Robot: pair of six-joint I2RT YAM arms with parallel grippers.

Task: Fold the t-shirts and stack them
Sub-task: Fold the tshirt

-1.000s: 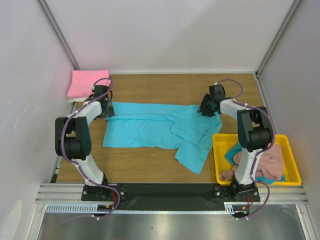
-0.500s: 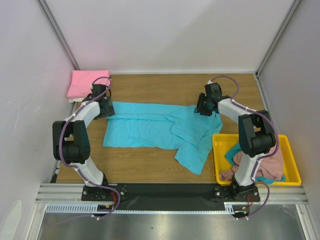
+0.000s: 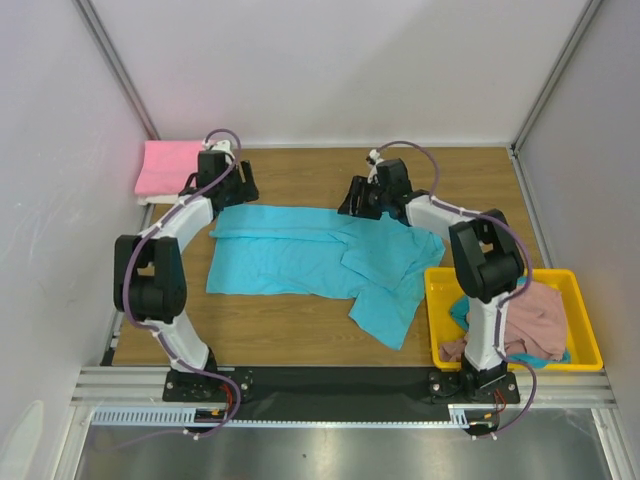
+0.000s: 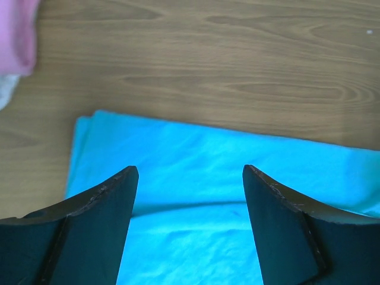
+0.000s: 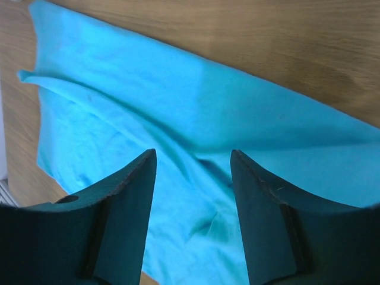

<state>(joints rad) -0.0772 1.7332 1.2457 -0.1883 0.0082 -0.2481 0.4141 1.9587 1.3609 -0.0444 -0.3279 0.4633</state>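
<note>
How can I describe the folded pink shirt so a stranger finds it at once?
Look at the wooden table and go to its far left corner. The bright pink cloth t-shirt lies there as a neat folded rectangle. The turquoise blue t-shirt is spread out mid-table, and the dusty pink t-shirt is crumpled in the yellow plastic tray.

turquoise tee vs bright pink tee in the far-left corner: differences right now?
The turquoise t-shirt lies spread out and wrinkled; the bright pink t-shirt is folded into a compact rectangle. Turquoise is mid-table; pink sits at the far-left corner. Turquoise lies directly on the wooden table; pink rests on a white cloth. Both are plain-coloured cloth lying flat.
</note>
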